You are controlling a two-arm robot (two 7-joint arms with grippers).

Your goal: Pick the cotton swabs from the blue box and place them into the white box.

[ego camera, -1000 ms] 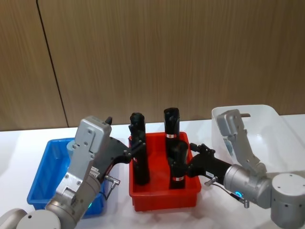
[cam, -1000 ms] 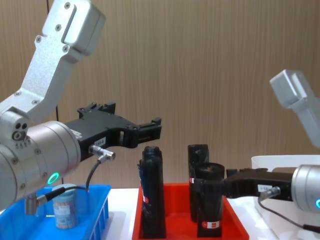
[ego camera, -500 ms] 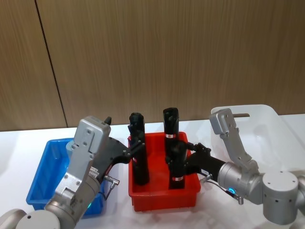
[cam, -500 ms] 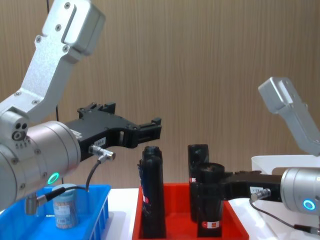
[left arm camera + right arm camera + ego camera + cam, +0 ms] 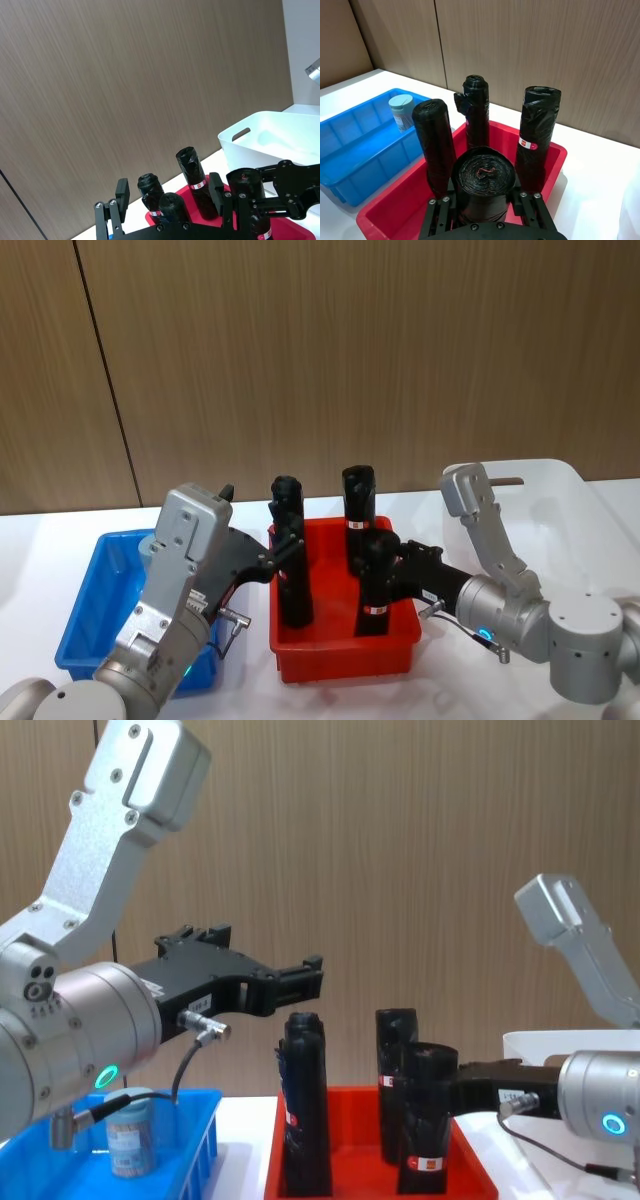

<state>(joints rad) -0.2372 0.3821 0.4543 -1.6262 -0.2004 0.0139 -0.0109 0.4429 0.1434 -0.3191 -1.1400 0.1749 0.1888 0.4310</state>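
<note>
My right gripper (image 5: 482, 202) squeezes a black roll (image 5: 482, 184) in the red tray (image 5: 340, 652), while my open left gripper (image 5: 300, 982) is closer to the upright swab jar (image 5: 402, 112) in the blue box (image 5: 95, 615) beside that tray.

Setting looked like a robotics lab or test bench rather than a home or shop. A plain white table (image 5: 40, 540) stood against a wood-grain panel wall (image 5: 350, 350) with one dark vertical seam. The props were staged in a row: a blue box (image 5: 90, 610), a red tray (image 5: 345, 650) of black rolls (image 5: 360, 495), and a white box (image 5: 560, 500). No household clutter or shop fittings were in view.
</note>
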